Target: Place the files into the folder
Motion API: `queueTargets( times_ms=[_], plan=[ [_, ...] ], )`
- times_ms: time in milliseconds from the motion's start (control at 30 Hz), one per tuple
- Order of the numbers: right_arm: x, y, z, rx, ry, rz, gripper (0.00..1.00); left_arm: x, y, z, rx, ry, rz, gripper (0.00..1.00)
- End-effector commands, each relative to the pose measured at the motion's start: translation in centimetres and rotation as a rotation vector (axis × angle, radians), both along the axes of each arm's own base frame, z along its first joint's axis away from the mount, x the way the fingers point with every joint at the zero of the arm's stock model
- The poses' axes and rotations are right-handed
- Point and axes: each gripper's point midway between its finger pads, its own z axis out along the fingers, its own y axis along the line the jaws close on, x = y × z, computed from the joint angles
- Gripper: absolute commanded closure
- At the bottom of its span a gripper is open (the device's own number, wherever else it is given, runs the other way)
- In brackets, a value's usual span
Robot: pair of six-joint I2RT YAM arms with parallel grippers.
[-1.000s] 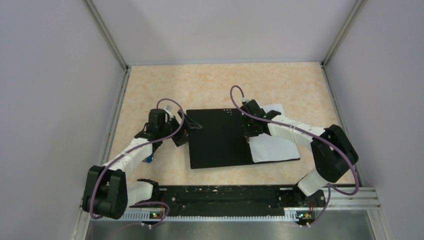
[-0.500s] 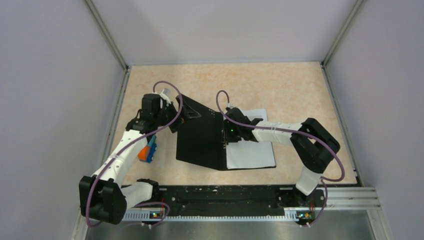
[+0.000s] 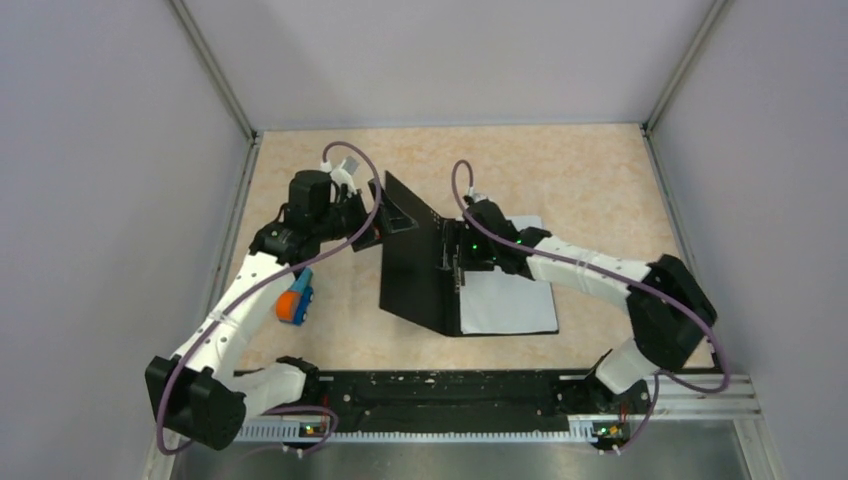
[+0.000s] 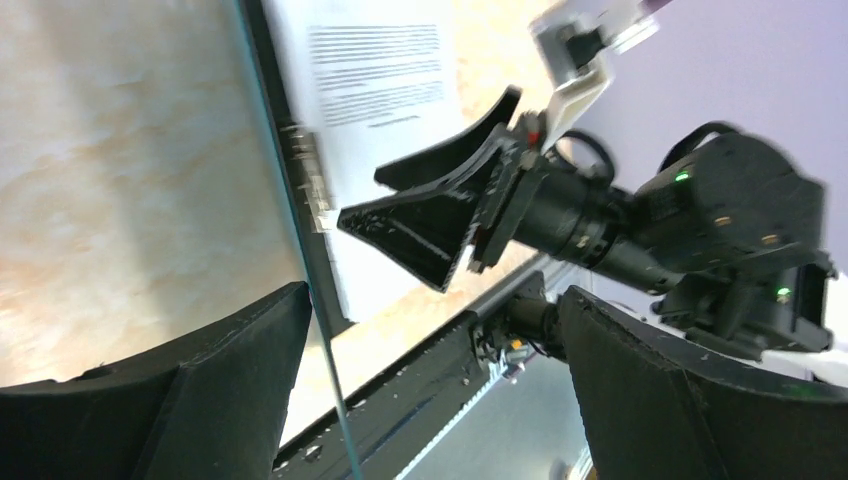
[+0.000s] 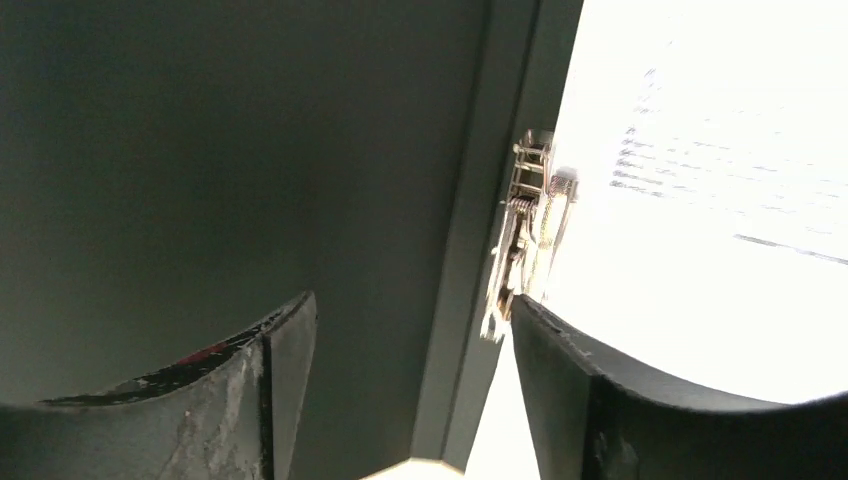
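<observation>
From my station I see the folder (image 3: 420,270) open mid-table, black inside up; its 9 o'clock cover stands tilted off the table (image 3: 560,170); the files (image 3: 510,300) lie flat on its 3 o'clock half, just beside the spine. The left gripper (image 3: 388,218) is at the raised cover's 11 o'clock corner, fingers spread wide, the cover's thin edge running between them. The right gripper (image 3: 455,265) hovers over the spine, fingers apart with the metal clip (image 5: 525,240) by one fingertip. A blue-and-orange block (image 3: 295,302) lies at the folder's 9 o'clock.
</observation>
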Motion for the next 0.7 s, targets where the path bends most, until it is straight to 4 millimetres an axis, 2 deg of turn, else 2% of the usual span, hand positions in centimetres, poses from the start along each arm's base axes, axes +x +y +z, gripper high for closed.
queueTargets(
  times_ms=[0, 100, 300, 367, 600, 667],
  plan=[
    [2.7, -3.9, 9.9, 0.014, -0.247, -0.115, 0.25, -0.6, -3.7, 4.2, -0.043, -0.124, -0.121, 0.01],
    [2.7, -7.0, 12.4, -0.01, -0.312, -0.173, 0.2, -0.4, -5.5, 4.6, -0.038, -0.133, -0.148, 0.01],
    [2.2, -12.2, 16.7, -0.064, -0.411, -0.282, 0.18, 0.0, -9.6, 4.4, -0.075, -0.132, -0.223, 0.01],
    [2.0, -13.5, 18.4, -0.077, -0.446, -0.31, 0.17, 0.1, -11.4, 4.5, -0.095, -0.142, -0.258, 0.01],
    [0.6, -16.6, 22.1, -0.117, -0.513, -0.364, 0.15, -0.4, -19.0, 5.5, -0.239, -0.219, -0.443, 0.01],
    [0.1, -17.6, 23.0, -0.129, -0.532, -0.386, 0.15, -0.5, -20.8, 4.6, -0.26, -0.21, -0.484, 0.01]
  ],
)
